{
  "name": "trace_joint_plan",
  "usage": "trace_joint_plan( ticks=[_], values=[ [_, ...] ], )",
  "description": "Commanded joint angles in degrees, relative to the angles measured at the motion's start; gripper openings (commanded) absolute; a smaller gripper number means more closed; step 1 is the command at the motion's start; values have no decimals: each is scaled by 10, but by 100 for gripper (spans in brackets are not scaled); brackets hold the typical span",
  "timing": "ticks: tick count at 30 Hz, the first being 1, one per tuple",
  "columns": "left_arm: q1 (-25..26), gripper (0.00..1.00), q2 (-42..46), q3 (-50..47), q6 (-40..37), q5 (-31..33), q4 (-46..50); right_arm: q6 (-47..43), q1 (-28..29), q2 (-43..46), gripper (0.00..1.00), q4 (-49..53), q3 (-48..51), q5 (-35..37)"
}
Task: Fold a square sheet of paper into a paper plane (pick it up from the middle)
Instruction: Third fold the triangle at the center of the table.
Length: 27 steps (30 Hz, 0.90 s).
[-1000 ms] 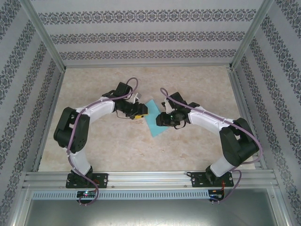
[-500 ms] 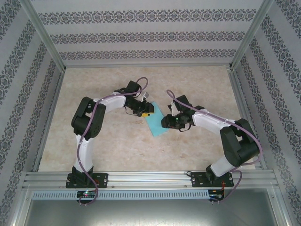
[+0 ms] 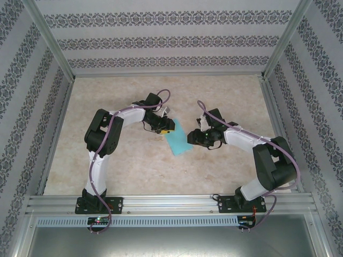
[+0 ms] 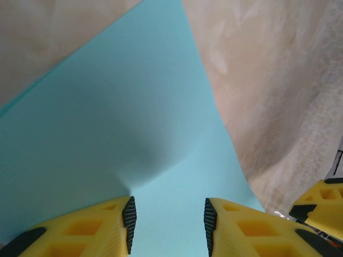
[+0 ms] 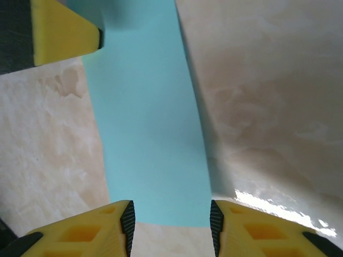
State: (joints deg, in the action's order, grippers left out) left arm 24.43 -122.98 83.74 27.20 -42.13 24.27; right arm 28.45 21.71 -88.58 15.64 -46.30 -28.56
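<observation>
Shifted rightward, left pincer (image 4: 169,217) and right pincer (image 5: 171,219), jaws apart, flank the thin turquoise-blue paper square (image 3: 179,141) on the desk (image 3: 134,160).

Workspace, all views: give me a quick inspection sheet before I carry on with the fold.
Surface: beige marbled table, a glare patch by the right gripper.
Job's things: turquoise paper lies on the table between the grippers, longer than wide; no plane shape yet.
Clutter: nothing seen.
Grippers: left gripper over the paper's left side, jaws apart; right gripper at its right side, jaws apart.
Cables: purple cables follow both arms, off the paper.
Surroundings: patterned walls, aluminium frame.
</observation>
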Motion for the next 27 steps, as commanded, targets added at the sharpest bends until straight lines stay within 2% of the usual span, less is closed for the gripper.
trace_joint_plan(
  ticks=[1,6,12,17,23,27],
  values=[
    [6,42,-14,10,-21,8,23,5,-1,-23,43,-19,3,-30],
    [7,42,-15,6,-26,7,24,-2,5,-54,43,-14,-6,-22],
    [6,42,-18,5,-27,4,22,3,8,-74,42,-31,-13,-55],
    [6,42,-23,4,-28,3,21,19,8,-54,40,-53,-7,-84],
    [6,42,-26,8,-30,0,24,30,6,-34,36,-59,0,-105],
    [6,42,-27,7,-32,-2,26,36,8,-29,28,-62,2,-106]
  ],
)
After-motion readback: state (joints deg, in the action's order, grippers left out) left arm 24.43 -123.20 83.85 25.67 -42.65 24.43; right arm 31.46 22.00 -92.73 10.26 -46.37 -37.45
